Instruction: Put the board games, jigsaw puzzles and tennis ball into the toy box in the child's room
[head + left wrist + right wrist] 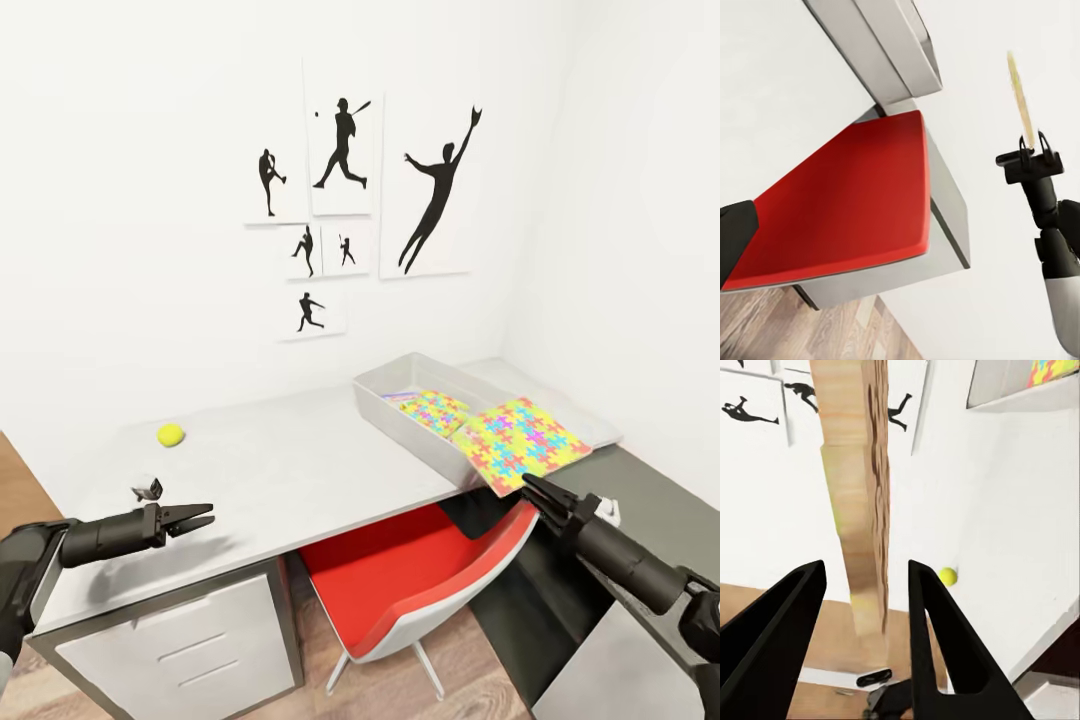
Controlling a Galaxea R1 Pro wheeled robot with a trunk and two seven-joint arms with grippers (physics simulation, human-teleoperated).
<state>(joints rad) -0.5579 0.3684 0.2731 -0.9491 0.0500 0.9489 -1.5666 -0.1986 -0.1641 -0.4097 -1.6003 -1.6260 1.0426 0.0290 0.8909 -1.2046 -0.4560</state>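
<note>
I've got the table (270, 470) across mid-frame, toy box (385, 408) at center-right w/ one jigsaw puzzle (432, 410) inside. Second puzzle (520, 442) is held tilted in the air, its lower corner pinched by the right gripper (527, 487). Left gripper (204, 517), lower left, wide open, empty. Tennis ball (170, 434) sits mid-left on the tabletop.

Head view high over the table (290, 460); wrist views low, perhaps tilted
</note>
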